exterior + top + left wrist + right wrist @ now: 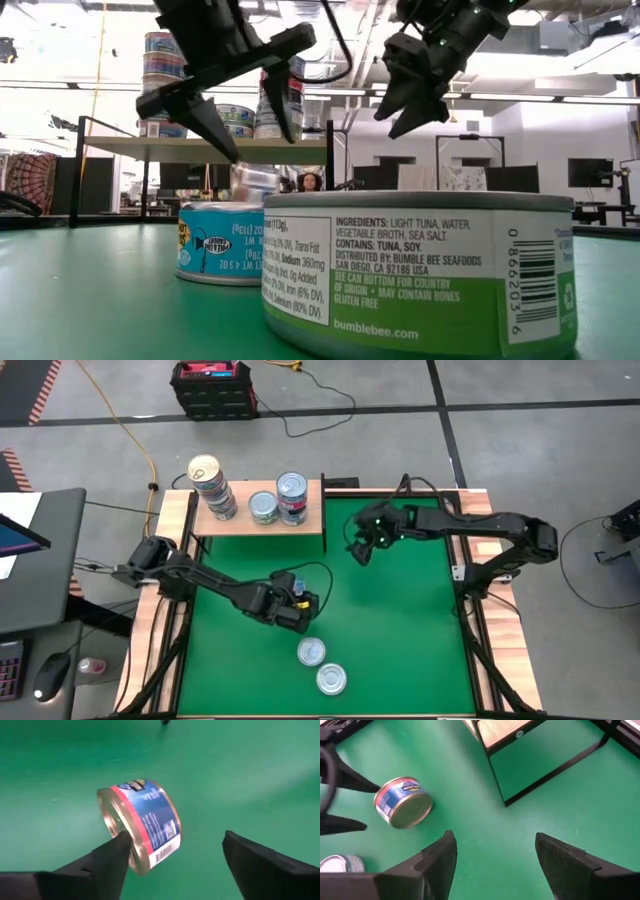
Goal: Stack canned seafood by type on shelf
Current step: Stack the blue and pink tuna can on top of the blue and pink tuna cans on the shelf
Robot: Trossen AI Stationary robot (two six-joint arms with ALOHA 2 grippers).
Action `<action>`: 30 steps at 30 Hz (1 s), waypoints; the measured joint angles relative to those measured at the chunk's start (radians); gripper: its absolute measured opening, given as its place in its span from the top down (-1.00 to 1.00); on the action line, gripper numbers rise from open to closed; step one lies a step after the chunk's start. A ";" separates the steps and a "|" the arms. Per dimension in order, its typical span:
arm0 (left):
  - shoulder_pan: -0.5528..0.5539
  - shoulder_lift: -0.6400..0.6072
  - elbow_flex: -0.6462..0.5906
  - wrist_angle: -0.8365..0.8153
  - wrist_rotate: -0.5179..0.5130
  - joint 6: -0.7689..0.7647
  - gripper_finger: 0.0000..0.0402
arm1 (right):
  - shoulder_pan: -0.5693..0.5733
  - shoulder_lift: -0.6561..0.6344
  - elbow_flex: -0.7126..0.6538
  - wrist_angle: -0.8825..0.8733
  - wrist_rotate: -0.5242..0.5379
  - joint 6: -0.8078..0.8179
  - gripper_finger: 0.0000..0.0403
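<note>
The light-wood shelf point(240, 520) stands on dark legs at the far left of the green mat point(400, 640). On it are a tall stack of cans point(210, 485), a single can point(263, 507) and a short stack point(292, 497). A blue-labelled can point(142, 822) lies tilted on its side just ahead of my open left gripper point(175, 837), mid-mat. Two more cans point(311, 651) point(331, 679) sit upright near the front edge. My right gripper point(358, 552) hangs open and empty above the mat, right of the shelf. My left gripper's fingers stand wide apart, slanting down from the table's left. One fingertip point(117, 850) overlaps the lower rim of the blue-labelled can in the wrist view. Whether it touches the can I cannot tell. The other finger is clear of it.
The shelf's dark frame legs point(545, 775) reach down to the mat beside my right gripper. The mat's right half lies bare. A black crate point(210, 385) and cables sit on the floor beyond the table, and a desk point(40, 560) stands at the left.
</note>
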 joint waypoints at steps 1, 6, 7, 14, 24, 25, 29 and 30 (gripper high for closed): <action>0.011 0.002 0.000 0.013 0.017 0.016 -0.56 | -0.013 -0.003 0.000 0.000 -0.019 -0.007 -0.44; 0.051 0.022 -0.001 0.001 0.107 -0.012 -0.76 | -0.038 -0.004 0.000 -0.001 -0.073 -0.049 -0.44; 0.053 0.026 0.002 0.002 0.108 -0.022 -0.77 | -0.037 -0.004 0.000 -0.001 -0.075 -0.057 -0.44; 0.055 0.029 0.013 -0.114 0.104 -0.086 -0.73 | -0.037 -0.004 -0.002 0.004 -0.096 -0.079 -0.44; 0.033 0.029 0.013 -0.164 0.107 -0.171 -0.69 | -0.013 -0.003 -0.049 0.051 -0.106 -0.071 -0.44; 0.027 0.029 0.013 -0.182 0.108 -0.181 -0.69 | -0.008 -0.003 -0.052 0.057 -0.105 -0.071 -0.44; -0.002 0.023 0.013 -0.277 0.151 -0.221 -0.69 | 0.011 -0.003 -0.075 0.078 -0.105 -0.060 -0.44; -0.009 0.019 0.013 -0.305 0.165 -0.220 -0.69 | 0.015 -0.003 -0.078 0.083 -0.105 -0.060 -0.44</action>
